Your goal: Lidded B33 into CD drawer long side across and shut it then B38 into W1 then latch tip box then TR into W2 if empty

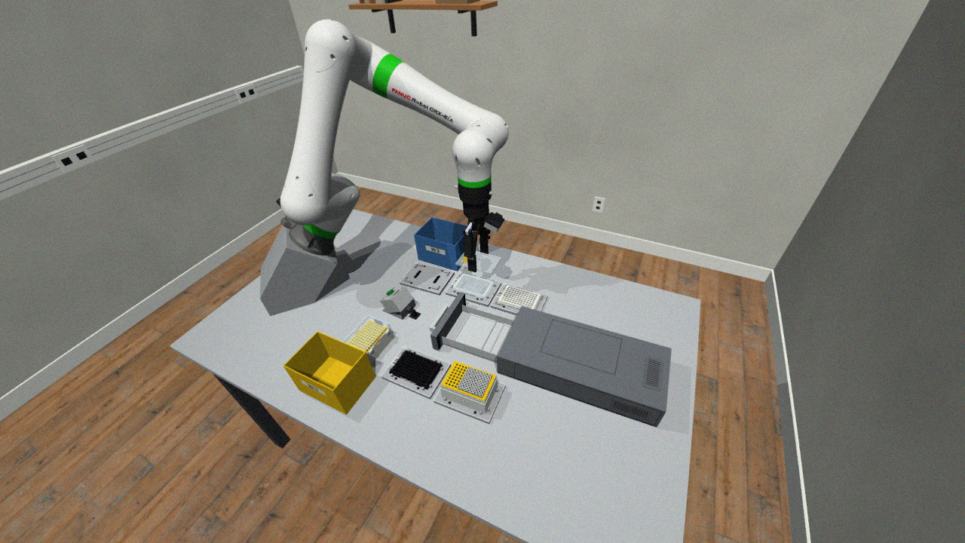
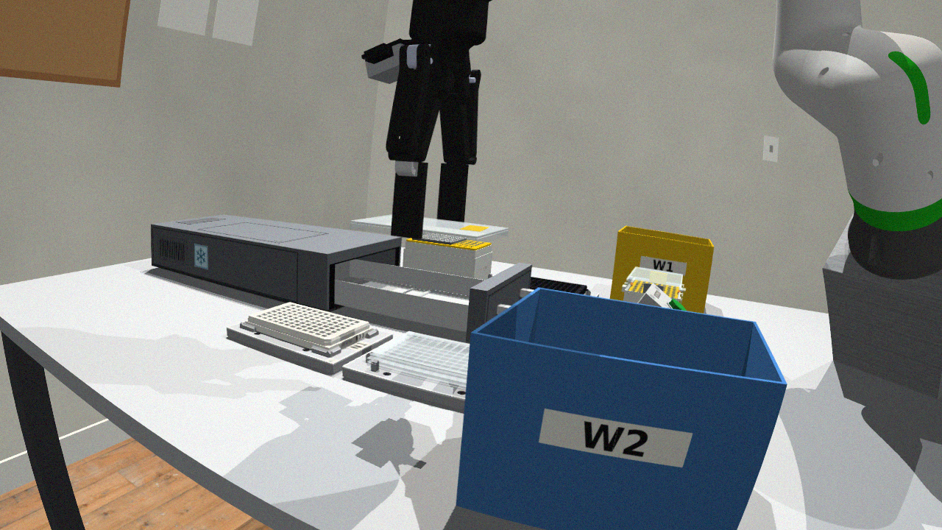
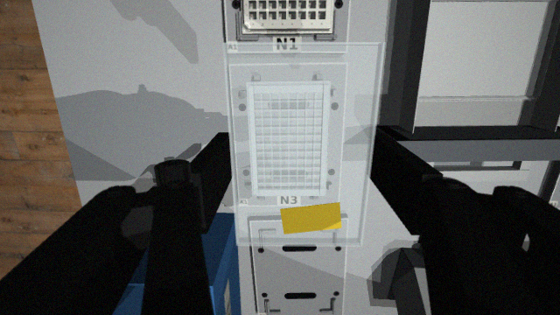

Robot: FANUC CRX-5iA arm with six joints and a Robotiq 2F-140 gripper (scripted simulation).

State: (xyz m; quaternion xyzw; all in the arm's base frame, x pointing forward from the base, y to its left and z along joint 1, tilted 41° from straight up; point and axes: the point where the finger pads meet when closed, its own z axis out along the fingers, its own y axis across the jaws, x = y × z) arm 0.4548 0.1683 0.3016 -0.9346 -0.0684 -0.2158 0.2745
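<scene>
My gripper (image 1: 472, 262) is shut on a clear plate lid with a yellow label (image 3: 302, 144) and holds it flat above the deck, as the exterior view also shows (image 2: 431, 227). Through the lid I see a clear plate (image 3: 287, 137) in the nest marked N3. The white plate (image 3: 286, 15) (image 1: 518, 297) sits uncovered at N1, just beyond the lid's far edge. The black plate (image 1: 416, 368) lies in its nest near the yellow bin W1 (image 1: 328, 369). The cooler (image 1: 583, 357) has its drawer (image 1: 476, 330) pulled open.
The blue bin W2 (image 1: 439, 240) stands just behind the gripper. An empty nest (image 1: 427, 277) lies beside N3. The tip box (image 1: 369, 335) stands by W1, with the green DONE key (image 1: 398, 302) behind it. The tip rack TR (image 1: 469, 385) stands in front of the drawer.
</scene>
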